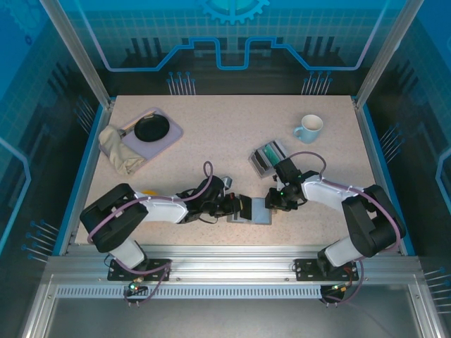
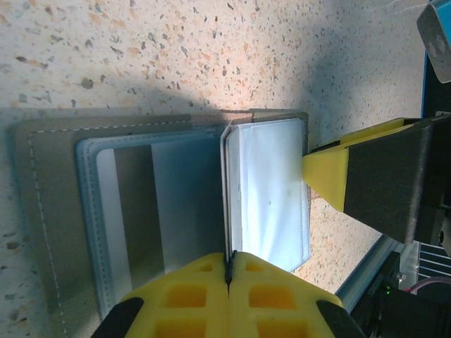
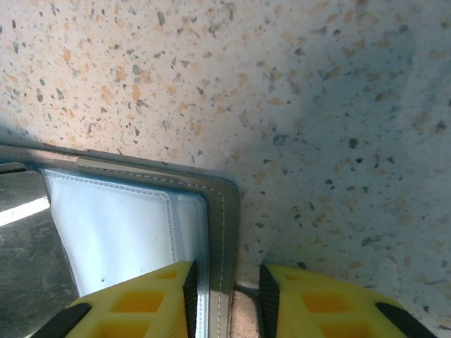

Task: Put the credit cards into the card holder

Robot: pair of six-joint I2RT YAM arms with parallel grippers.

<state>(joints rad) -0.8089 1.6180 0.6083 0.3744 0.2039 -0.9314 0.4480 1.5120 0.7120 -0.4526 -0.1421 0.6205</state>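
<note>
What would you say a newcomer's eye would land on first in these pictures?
Both arms meet over the flat grey folding card holder, lying open at the table's near centre. The left gripper is shut on its thin inner leaf, while the right gripper straddles its stitched edge, jaws apart. Behind them stands a clear slotted box of teal cards.

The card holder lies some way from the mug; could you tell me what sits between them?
In the top view, the clear slotted box with teal cards lies between the card holder and mug.

Matt stitched card holder point(image 2: 42, 211) on smooth speckled table point(image 2: 176, 49)
</note>
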